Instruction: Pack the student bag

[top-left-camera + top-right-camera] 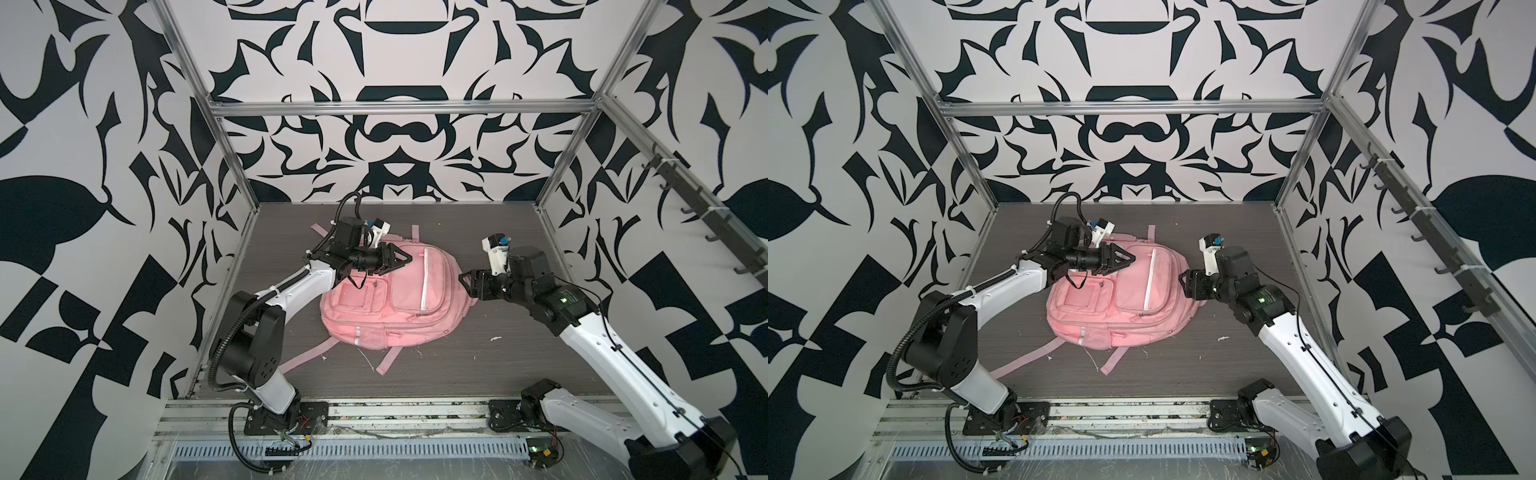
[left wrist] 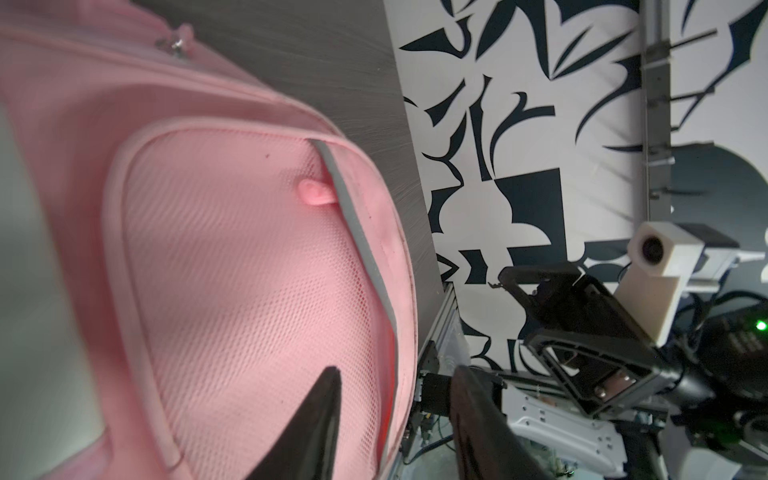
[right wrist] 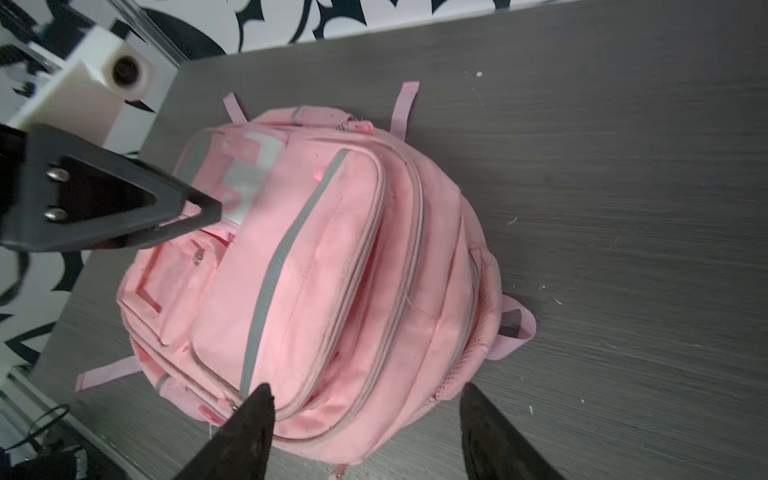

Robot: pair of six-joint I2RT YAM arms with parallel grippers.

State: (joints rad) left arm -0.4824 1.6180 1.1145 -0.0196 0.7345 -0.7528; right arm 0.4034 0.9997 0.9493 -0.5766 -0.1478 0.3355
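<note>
Bright, even light; wrist views seem blurred up close.

Dark grey wood-grain tabletop, flecked with white scraps. Black-and-white patterned walls, edged by an aluminium frame. Rail of dark hooks along the right wall. Slotted duct at the front.

You are working in a robot test cell, a lab rig rather than a home. A bare aluminium frame boxes in a grey worktop. Black-and-white patterned panels line the walls. The left arm and right arm are bolted to a metal rail along the front.
</note>
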